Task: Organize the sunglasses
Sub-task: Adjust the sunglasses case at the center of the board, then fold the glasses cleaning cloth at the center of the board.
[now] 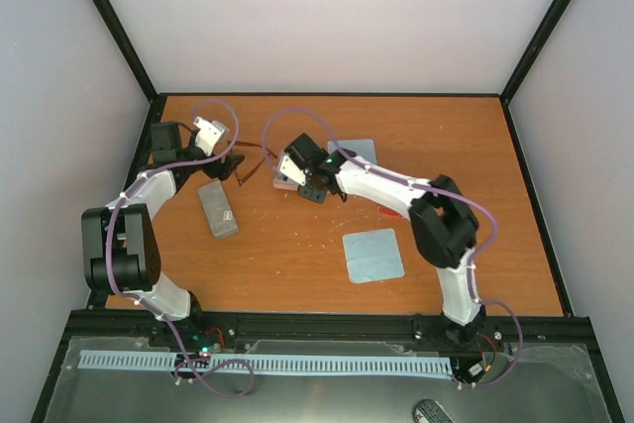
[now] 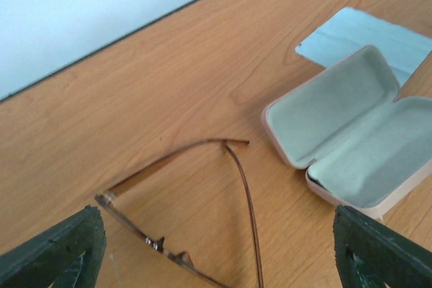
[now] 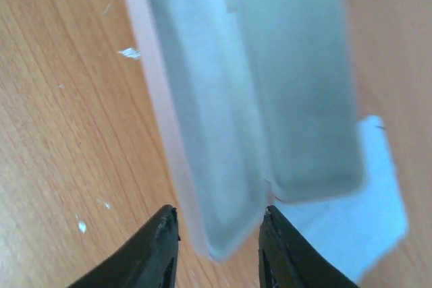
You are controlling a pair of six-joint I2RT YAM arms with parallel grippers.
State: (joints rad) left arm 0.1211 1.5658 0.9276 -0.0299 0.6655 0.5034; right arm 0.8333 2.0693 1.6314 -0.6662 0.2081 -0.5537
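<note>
Right now you are at the loading step for the first pair. The brown sunglasses (image 2: 244, 193) lie flat on the table (image 2: 169, 85) toward the far left, with at least one temple swung out. They sit just left of the pink case (image 2: 337, 126), apart from it. That case lies open with its pale lining up and nothing inside it, and a blue cloth (image 2: 358, 35) lies just beyond it.

Your left fingers (image 2: 57, 251) stand wide and hold nothing, hanging over the brown frame with one finger out to each side. Your right fingers (image 3: 158, 251) are set narrowly apart astride one end of the open case. That view is blurred, so you cannot tell from it whether they press the shell or only straddle it.

To my eye the next move belongs to the left arm. Come down over the bridge or a lens rim rather than the thin temple, close gently, lift, and carry the pair rightward into the lined tray. The open temple may catch on the case rim, so line the frame up along the case. The wire will likely flex and slip if pinched hard.

Much is left, I judge. A red-orange sliver (image 1: 390, 211), probably the second pair, shows under the right arm. The grey case (image 1: 218, 210) lies closed at the near left.
</note>
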